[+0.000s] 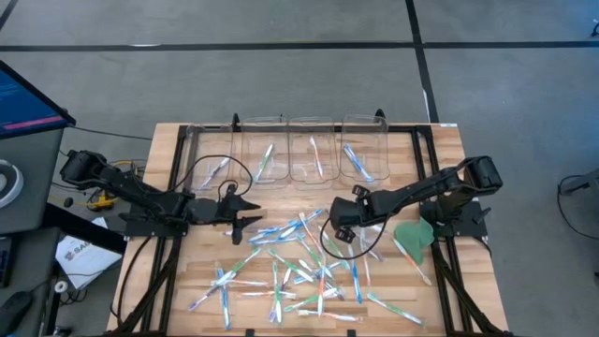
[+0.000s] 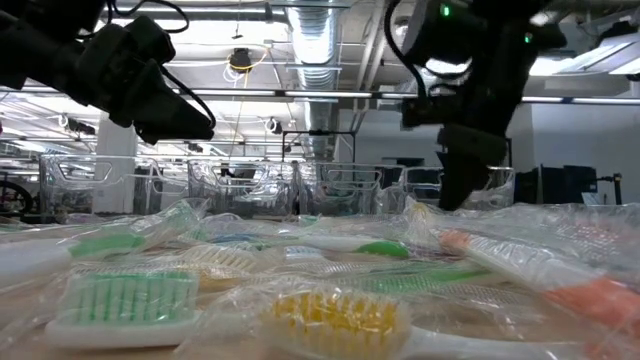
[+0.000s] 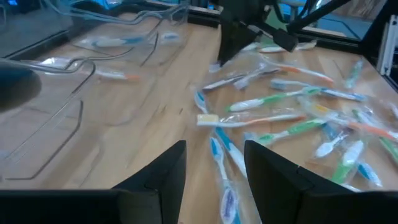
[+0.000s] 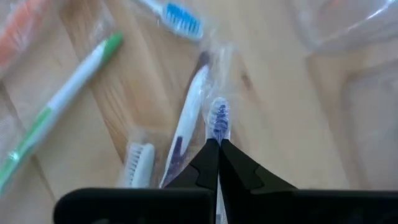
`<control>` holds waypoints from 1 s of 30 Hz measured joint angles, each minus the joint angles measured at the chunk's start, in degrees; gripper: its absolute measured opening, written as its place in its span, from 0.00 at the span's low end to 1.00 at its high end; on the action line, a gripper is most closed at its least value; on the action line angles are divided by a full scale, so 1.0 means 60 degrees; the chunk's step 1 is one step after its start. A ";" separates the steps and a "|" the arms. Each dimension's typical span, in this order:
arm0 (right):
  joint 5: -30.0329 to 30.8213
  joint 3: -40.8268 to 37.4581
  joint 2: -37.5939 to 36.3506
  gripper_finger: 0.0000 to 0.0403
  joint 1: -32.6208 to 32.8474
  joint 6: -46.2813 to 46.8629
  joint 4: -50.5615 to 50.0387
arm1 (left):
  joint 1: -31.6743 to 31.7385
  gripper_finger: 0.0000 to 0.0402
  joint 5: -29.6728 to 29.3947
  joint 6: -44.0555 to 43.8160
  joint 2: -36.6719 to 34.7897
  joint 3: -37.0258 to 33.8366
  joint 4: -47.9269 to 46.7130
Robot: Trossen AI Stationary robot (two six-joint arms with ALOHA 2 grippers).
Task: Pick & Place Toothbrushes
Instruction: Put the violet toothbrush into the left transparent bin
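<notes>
The fingers of the right gripper (image 4: 218,144) pinch a purple-bristled toothbrush (image 4: 217,119) by its head, mid-bench; its slick wrapper may slip. The left gripper (image 3: 214,163) waits, spread.

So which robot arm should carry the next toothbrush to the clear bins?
Probably the right. Its end effector is shut on a wrapped purple toothbrush at the pile's edge. The left end effector hangs open and empty beside the pile.
</notes>
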 joint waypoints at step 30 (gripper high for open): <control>-0.0659 0.1673 0.0042 0.00 0.1636 -0.6594 0.7952 | -0.0715 0.38 0.0816 0.2776 0.2901 0.0007 0.6577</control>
